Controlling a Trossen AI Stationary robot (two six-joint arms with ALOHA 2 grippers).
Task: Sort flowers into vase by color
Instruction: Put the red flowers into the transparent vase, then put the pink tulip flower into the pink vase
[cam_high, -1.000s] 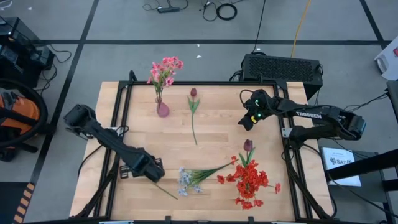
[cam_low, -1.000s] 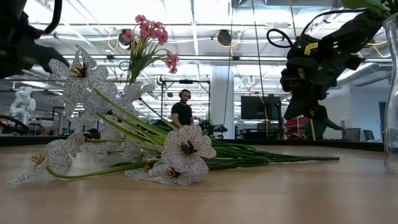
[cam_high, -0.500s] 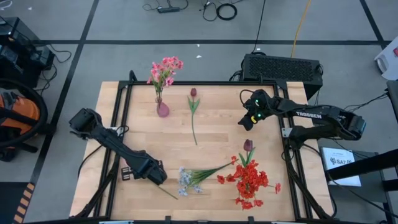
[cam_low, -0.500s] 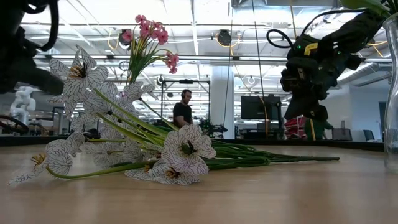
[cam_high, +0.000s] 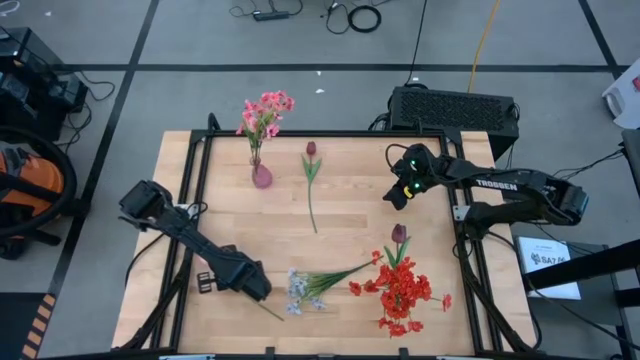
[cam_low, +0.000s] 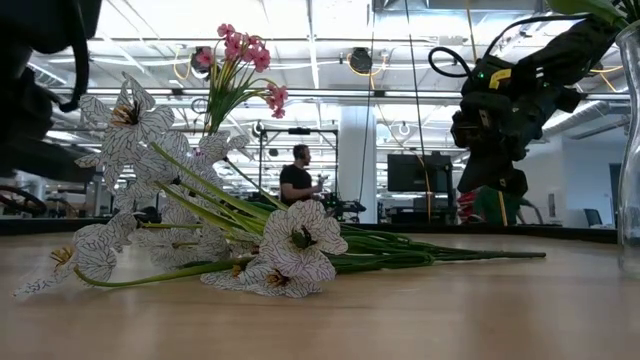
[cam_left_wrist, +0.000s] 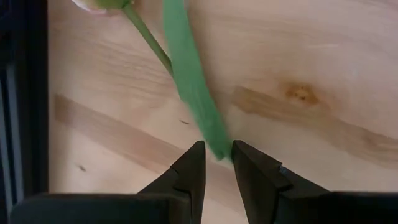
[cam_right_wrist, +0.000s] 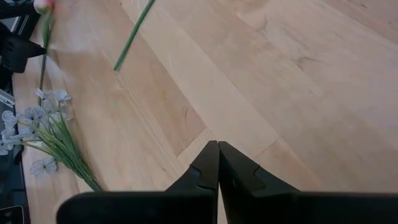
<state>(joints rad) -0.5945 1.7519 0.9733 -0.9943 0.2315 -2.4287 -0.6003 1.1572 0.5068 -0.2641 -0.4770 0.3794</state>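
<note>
A: Where is the small translucent pink-purple bud vase (cam_high: 261, 177) on the pale wooden surface (cam_high: 220, 215)?

B: Toward the far edge, left of the middle. A spray of pink cluster flowers (cam_high: 263, 110) already stands in it, blooms reaching out past the far edge. Just to the vase's right lies a single dark maroon tulip on a long green stem (cam_high: 311, 180), flat on the wood.

A: And the left end effector (cam_left_wrist: 215, 163)?

B: Well nearer than the vase, close to the near edge and slightly left of the vase. Its dark fingers stand partly open with a narrow gap, and the tip of a flat green leaf beside a thin green stem (cam_left_wrist: 186, 71) sits in that gap. I cannot tell whether they actually pinch it. In the high view that stem runs slantwise near the pale blue-white bunch of veined blooms (cam_high: 303, 289).

A: What else lies on that side?

B: To the right of the vase and near the front edge, a heap of red cluster flowers (cam_high: 402, 290) with a second dark maroon tulip (cam_high: 399, 236) at its far side; the pale bunch's green stems reach toward them.

A: The right end effector (cam_right_wrist: 217, 157)?

B: Fully closed, fingers pressed together, holding nothing. It hangs above the wood, to the right of the vase, beyond the lone tulip.
</note>
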